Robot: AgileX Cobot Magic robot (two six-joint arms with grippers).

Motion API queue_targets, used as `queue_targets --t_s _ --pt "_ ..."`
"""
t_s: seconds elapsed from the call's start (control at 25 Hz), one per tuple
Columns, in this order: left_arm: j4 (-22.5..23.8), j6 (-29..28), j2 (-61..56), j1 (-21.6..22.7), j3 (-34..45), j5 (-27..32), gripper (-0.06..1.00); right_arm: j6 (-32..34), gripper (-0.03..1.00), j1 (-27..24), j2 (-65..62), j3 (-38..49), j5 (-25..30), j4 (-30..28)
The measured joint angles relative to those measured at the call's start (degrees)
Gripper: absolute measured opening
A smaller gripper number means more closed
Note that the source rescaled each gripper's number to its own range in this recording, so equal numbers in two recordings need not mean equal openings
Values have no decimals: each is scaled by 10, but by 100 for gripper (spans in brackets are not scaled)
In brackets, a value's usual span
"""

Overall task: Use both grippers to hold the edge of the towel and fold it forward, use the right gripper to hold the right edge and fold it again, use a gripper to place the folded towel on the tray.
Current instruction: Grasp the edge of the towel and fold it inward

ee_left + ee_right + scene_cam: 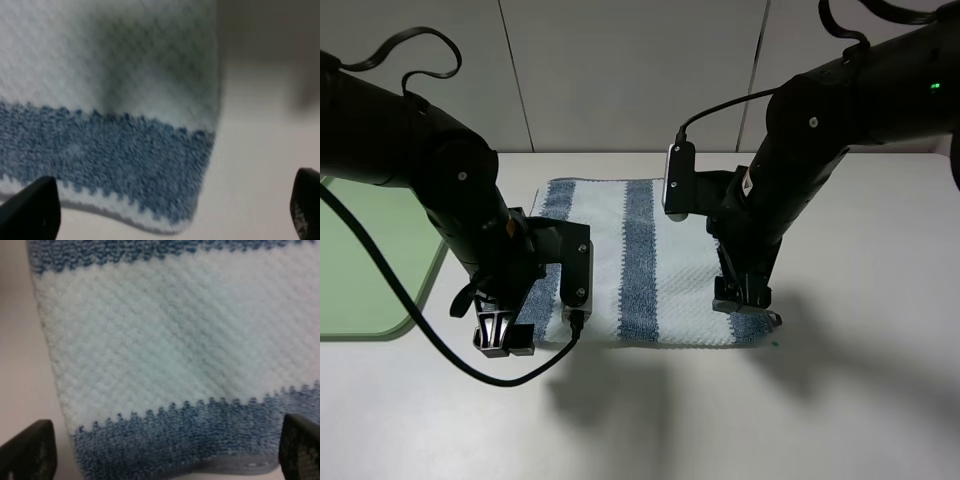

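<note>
Both pincers are standing spread wide and pinching nothing. The left pincer (503, 335) is hanging at the towel's near left corner and the right pincer (742, 298) is hanging over its near right corner. From each of them the towel (650, 260) is lying just below and stretching away toward its far hem, flat on the desk (860, 400). Its blue and whitish stripes are running from near hem to far hem, and its longer side is running across from one pincer to the other. In the left wrist view the corner and the grey hem (125, 217) are showing between the two black fingertips (30, 210). The right wrist view is showing the grey hem (240, 465) of the towel's right side lying between that arm's tips, so each arm is sitting nearest its own corner. Whether any tip is touching the cloth I cannot tell. The coming grasp seems to be turning on the near hem, which both pincers are looking set to close on. The left arm is bending down from the towel's left side with its wrist pitched steeply down, while the right arm is arching over from beyond the towel's far right, its forearm pointing almost straight down. The green tray (360, 260) is lying well to the left of the towel, partly behind the left arm.
</note>
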Motion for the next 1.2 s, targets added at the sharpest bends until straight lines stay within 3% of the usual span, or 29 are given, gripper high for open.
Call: queue_targets --t_s 0.72,1.2 --pt "-7 19 2 29 23 -27 93 -11 100 0 67 11 -14 5" --pt "-35 41 3 29 33 -40 92 -12 100 0 68 48 -58 9"
